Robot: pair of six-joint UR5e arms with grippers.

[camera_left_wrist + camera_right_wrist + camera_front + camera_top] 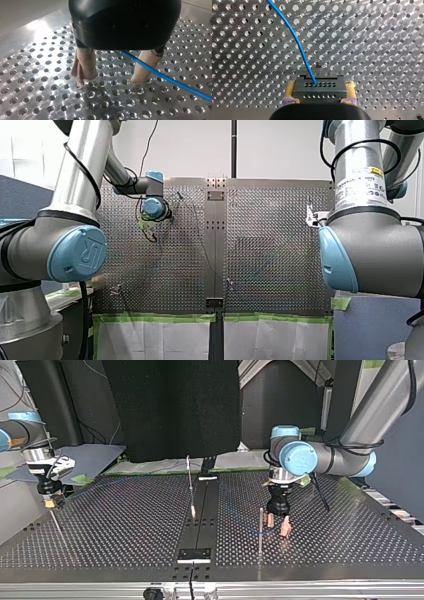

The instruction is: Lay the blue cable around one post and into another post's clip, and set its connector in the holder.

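Observation:
My right gripper [320,100] is shut on the black connector [319,88], its yellow pads [290,90] on both sides. The blue cable [294,37] leaves the connector's top and curves away over the perforated table. My left gripper [108,82] stands open just above the table, beige fingers [83,65] apart. The blue cable [160,75] passes between them without being gripped. In the top view my left gripper [278,527] hangs beside a thin upright post [260,530]. My right gripper [49,501] sits at that view's far left edge.
A second thin post [190,485] with a pale tip stands near the table's middle seam. A black block [195,555] lies on the seam at the top view's near edge. A dark slanted rod [320,494] rises behind my left arm. Green tape [160,317] lines the table edge.

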